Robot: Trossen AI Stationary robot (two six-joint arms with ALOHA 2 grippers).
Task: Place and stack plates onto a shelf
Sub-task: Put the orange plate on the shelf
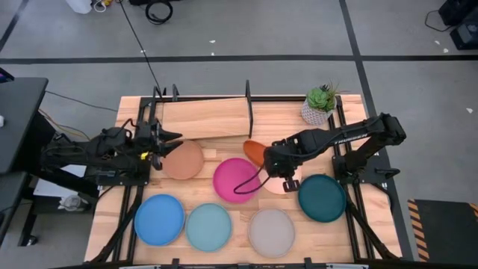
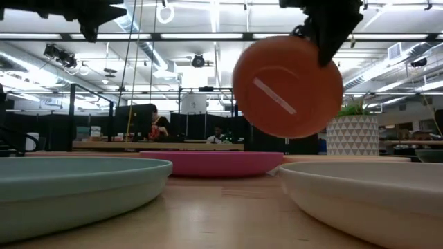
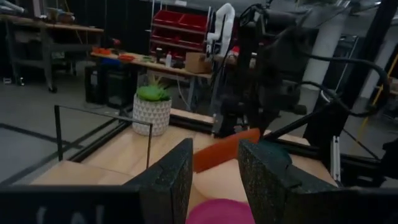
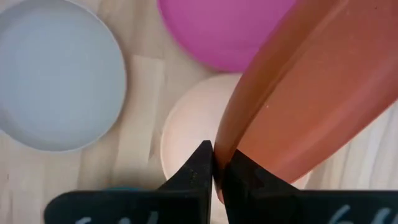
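The right gripper [image 4: 214,163] pinches the orange plate's [image 2: 287,86] rim (tilted, off the surface); the left gripper [image 3: 214,163] hangs half open.

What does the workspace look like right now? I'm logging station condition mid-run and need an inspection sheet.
Surface: slatted wooden table.
Job's things: orange plate lifted, tilted; magenta plate, tan plate, cream plate, teal plate, blue plate, pale blue plate, grey plate flat on table; shelf bare.
Clutter: potted plant.
Grippers: right gripper pinching orange plate's rim; left gripper open, empty.
Cables: black cable across floor.
Surroundings: people at desks.
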